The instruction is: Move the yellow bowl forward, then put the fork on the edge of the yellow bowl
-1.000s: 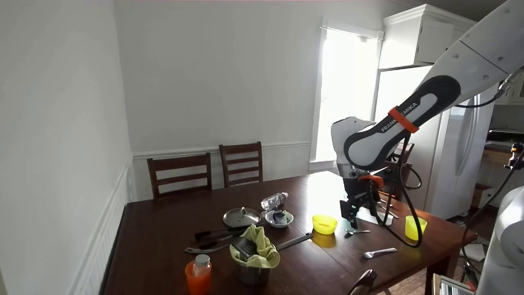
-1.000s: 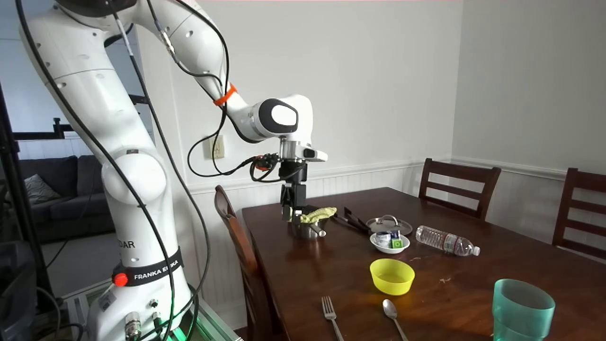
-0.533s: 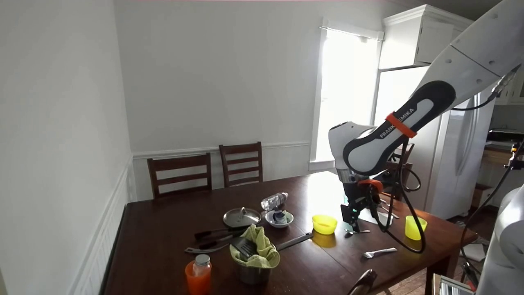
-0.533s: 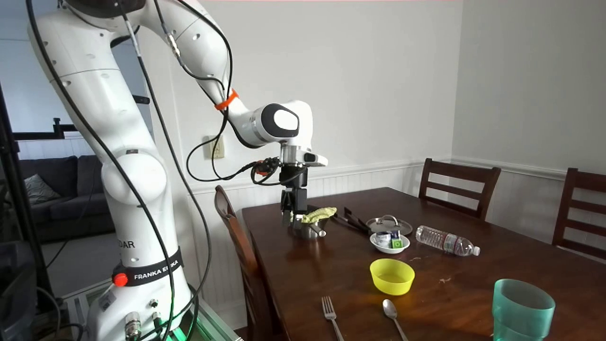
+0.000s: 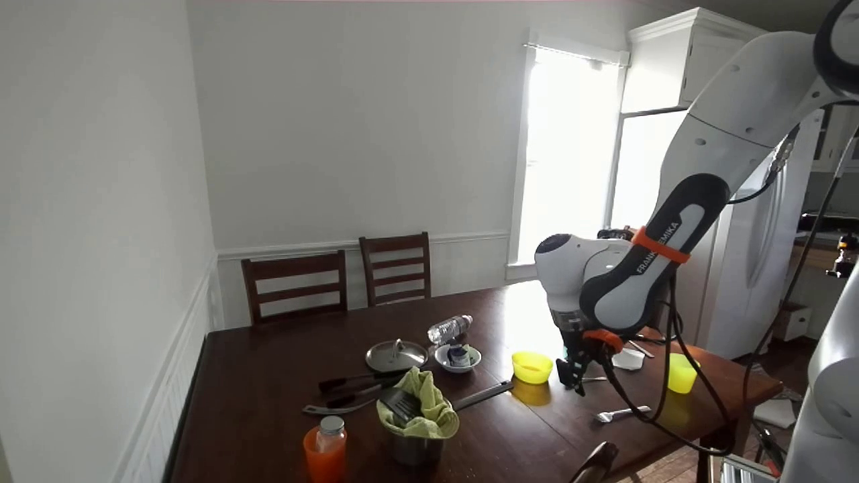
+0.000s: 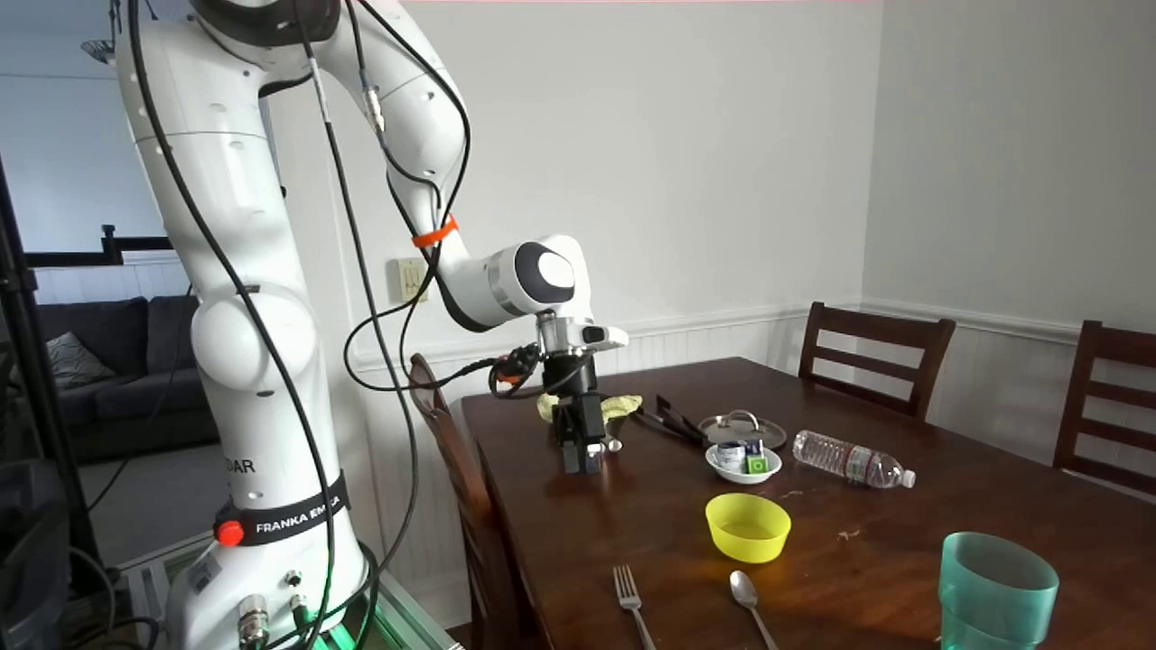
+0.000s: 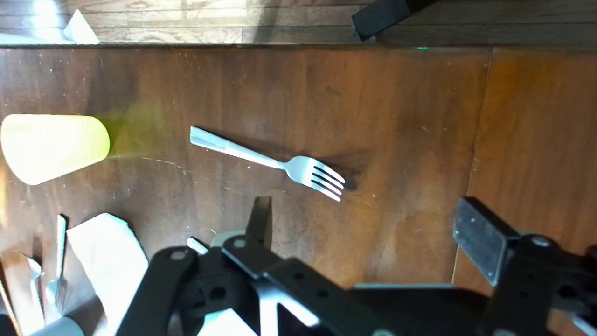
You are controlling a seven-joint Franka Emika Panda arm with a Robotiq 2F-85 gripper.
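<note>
The low yellow bowl [image 5: 532, 376] stands upright on the dark table; it also shows in an exterior view [image 6: 748, 543]. It is out of the wrist view. A silver fork [image 7: 275, 163] lies flat on the table, tines towards the gripper's side. It shows in both exterior views, beside a chair-side table edge [image 5: 623, 414] and near the front [image 6: 630, 598]. My gripper [image 7: 366, 223] is open with nothing between its fingers. In an exterior view the gripper [image 5: 570, 381] hangs above the table, just beside the bowl in the picture. The gripper also shows before the pot [image 6: 582, 462].
A spoon [image 6: 743, 591] lies near the bowl. A taller yellow cup [image 7: 53, 145], a white napkin [image 7: 109, 261] and more cutlery lie to one side. A teal cup [image 6: 993, 591], a small white bowl [image 6: 743, 469], a bottle [image 6: 853, 459] and a pot [image 5: 416, 449] stand around.
The arm has come down and drawn back. My gripper is lower, nearer the table, and in an exterior view has shifted slightly right. The bowl and fork have not moved.
</note>
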